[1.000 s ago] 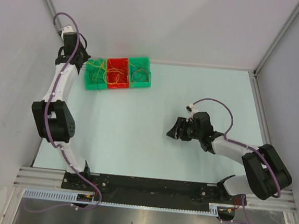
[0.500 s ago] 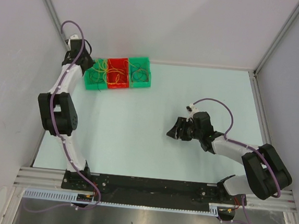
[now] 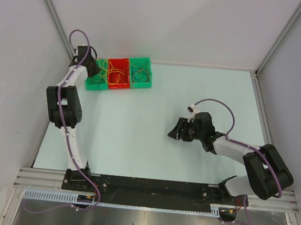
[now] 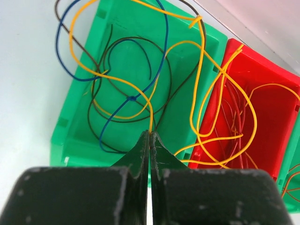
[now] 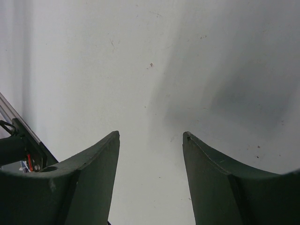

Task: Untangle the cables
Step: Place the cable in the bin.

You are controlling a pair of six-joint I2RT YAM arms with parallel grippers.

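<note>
yellow cable (image 4: 150, 117) pinched in left tool (image 4: 150, 135)

Red bin (image 3: 118, 74) between two green bins (image 3: 141, 72)

The cables (image 4: 132, 98) are thin wires in loose, overlapping loops. A blue strand (image 4: 166, 37), a black strand (image 4: 90, 108) and a yellow strand (image 4: 201, 51) lie tangled in the green bin (image 4: 70, 122) and spill over its rim. The yellow strand crosses into the adjoining red bin (image 4: 281, 126), which holds red strands (image 4: 236, 117). One yellow end is pinched in the left gripper (image 4: 150, 136).
</note>
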